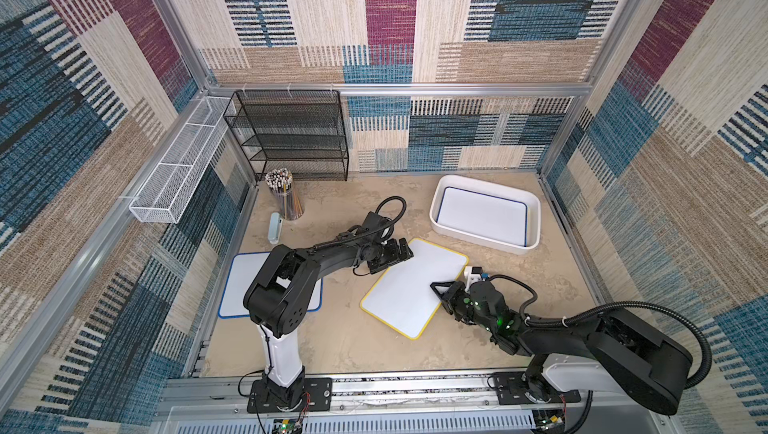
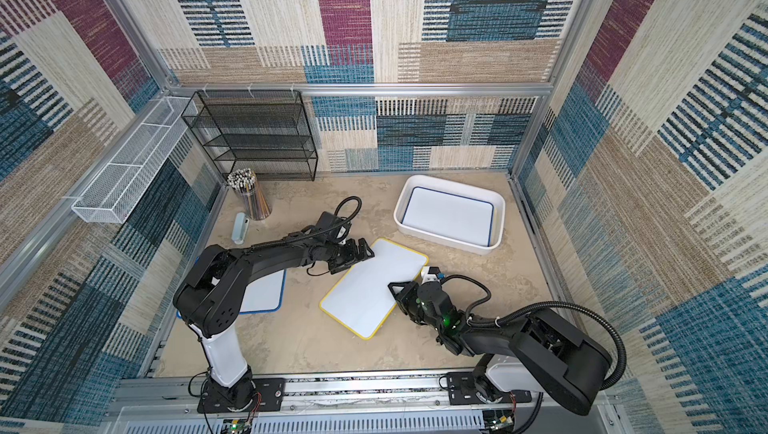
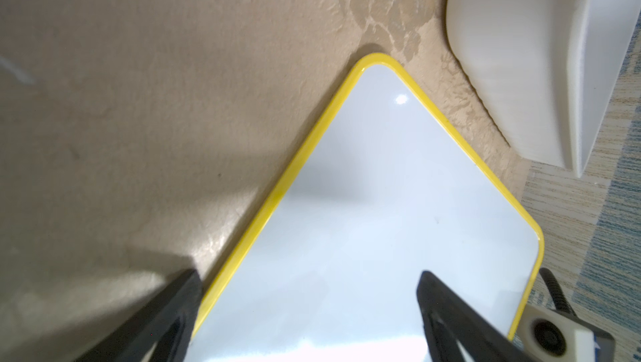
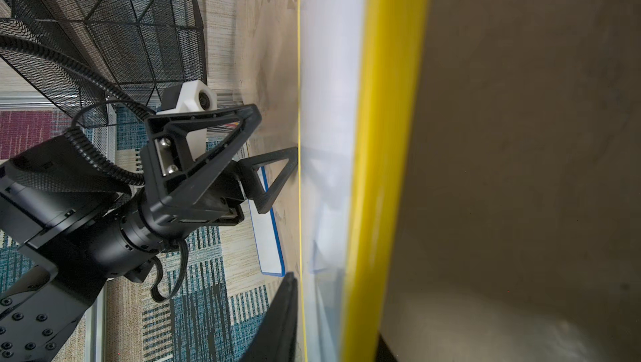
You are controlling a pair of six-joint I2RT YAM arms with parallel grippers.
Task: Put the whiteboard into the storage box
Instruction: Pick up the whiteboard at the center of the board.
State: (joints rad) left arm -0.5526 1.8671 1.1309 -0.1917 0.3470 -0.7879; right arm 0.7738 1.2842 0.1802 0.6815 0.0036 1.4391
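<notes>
Your storage box [image 1: 478, 240] stood by the table's [image 1: 353, 353] far right corner. One blue-rimmed whiteboard [image 1: 482, 216] lay flat inside it and covered nearly the whole floor of the box.

The yellow-rimmed whiteboard [image 1: 411, 286] was outside the box, in the middle of the table. It lay slanted, with its far corner near the box's front wall but apart from it.

Your right gripper [image 1: 439, 287] had reached in from the right edge of the table and was closing on this board's long right side. In the right wrist view one finger lay over the white face and the other under the yellow rim.

Your left gripper [image 1: 405, 250] sat at the board's far left corner with its fingers spread wide and nothing between them. In the left wrist view one finger was over the board and one over bare table.

A second blue-rimmed board [image 1: 237, 286] lay flat near the left edge, partly under your left arm.

Toward the far left corner, a clear cup [image 1: 286, 203] stood packed with upright pencils, and a small pale eraser [image 1: 275, 228] lay just beside it. Behind them stood the black mesh rack [image 1: 291, 132].
</notes>
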